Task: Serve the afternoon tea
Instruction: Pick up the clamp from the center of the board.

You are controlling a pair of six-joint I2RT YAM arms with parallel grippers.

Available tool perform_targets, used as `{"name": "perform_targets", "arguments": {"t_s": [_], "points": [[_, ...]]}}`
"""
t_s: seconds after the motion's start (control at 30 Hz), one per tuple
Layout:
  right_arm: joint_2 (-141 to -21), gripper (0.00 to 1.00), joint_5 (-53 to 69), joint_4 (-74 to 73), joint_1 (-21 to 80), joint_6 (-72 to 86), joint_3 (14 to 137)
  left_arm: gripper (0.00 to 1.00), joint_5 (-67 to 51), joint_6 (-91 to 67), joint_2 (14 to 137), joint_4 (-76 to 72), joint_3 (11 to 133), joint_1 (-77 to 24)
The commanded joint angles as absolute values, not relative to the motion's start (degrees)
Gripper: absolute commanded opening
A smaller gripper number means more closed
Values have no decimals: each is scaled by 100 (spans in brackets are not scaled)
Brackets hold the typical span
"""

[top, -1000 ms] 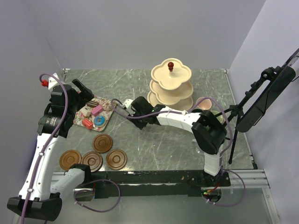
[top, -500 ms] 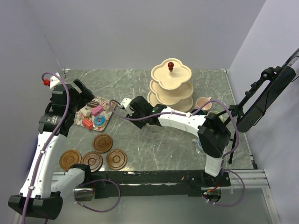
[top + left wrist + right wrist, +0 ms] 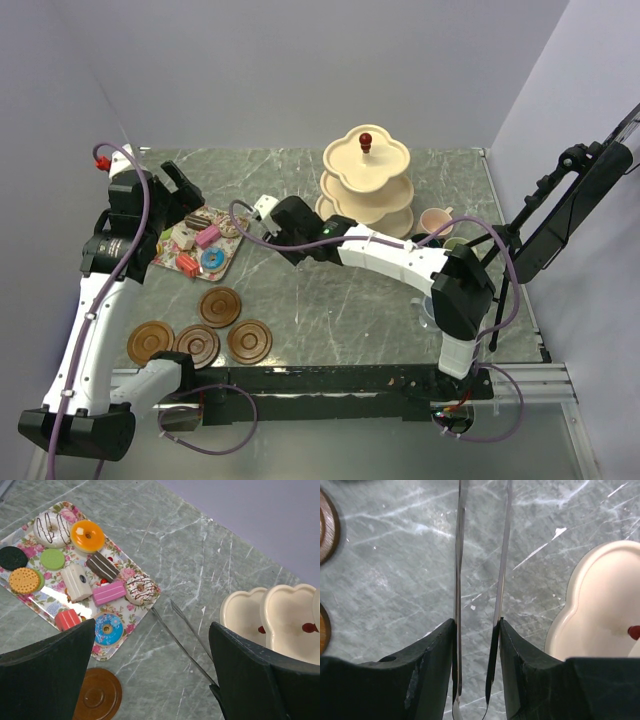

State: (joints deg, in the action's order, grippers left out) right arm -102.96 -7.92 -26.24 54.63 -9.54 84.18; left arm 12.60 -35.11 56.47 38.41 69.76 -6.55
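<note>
While stretched far across the grey-green marbled worktop (image 3: 300,180), grips the thin metal tongs (image 3: 457,580) in the right pincer (image 3: 476,625). One black finger (image 3: 440,655) pressed against the outside of each blade. Blades parted, with bare stone showing between them. Tong tips just beside the right-hand corner of the floral rectangular tray (image 3: 129,626), clear of everything on it. Cannot tell whether tips touching the stone or held just above it.

On the left, a pincer (image 3: 152,625) spread wide with nothing between its fingers, hanging above the worktop next to the same tray.

Gathered on the tray, the small colourful cakes (image 3: 109,592): iced ring doughnuts, round biscuits, a chocolate-striped slice, a pink bar and a red block.

Toward the back right of the worktop, well apart from the tray, the cream three-tier scalloped stand with red knob (image 3: 385,165), upright. Just to its right, a pink mug (image 3: 435,220), standing on the stone.

At the front left, just in front of the tray, four brown round saucers (image 3: 219,306) lying flat in a loose cluster, three in a row with one behind.
</note>
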Motion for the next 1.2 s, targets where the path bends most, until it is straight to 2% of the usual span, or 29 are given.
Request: {"name": "perform_targets", "arguments": {"t_s": [0.0,0.4,0.8,1.17], "points": [[-10063,45,-748,-2672,5511,-773,8903,100,1090,-3445,5528,3639,7093,-624],[-9615,41,-1045,-2601,5660,-378,8815,100,1433,-3050,5458,3727,7216,-896],[-9914,41,-1257,-2672,5845,-475,9386,100,1318,-3111,5467,3726,7110,-1063],[-9826,41,-1187,-2110,5862,-510,9352,100,1318,-3120,5520,3726,7119,-1195]]}}
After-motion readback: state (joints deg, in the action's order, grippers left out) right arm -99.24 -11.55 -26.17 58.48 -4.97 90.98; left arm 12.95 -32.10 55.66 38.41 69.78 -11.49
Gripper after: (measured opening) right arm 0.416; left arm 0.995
